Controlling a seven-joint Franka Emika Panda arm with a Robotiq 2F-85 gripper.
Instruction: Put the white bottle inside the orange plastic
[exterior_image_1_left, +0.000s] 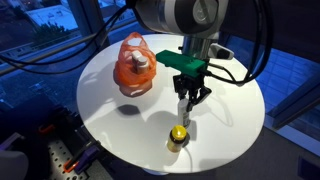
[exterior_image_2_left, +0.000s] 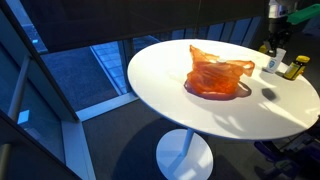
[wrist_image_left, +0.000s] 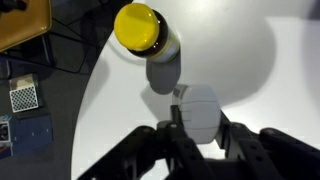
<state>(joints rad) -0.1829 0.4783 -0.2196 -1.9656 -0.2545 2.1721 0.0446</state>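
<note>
The white bottle sits between my gripper's two black fingers, which press on both of its sides. In an exterior view the gripper holds the bottle upright just over the round white table. The orange plastic bag lies crumpled on the table, apart from the gripper, with an opening at its top. In both exterior views the bag is well away from the bottle and gripper.
A small bottle with a yellow cap stands close beside the white bottle, near the table edge. Beyond the rim are dark floor, cables and equipment.
</note>
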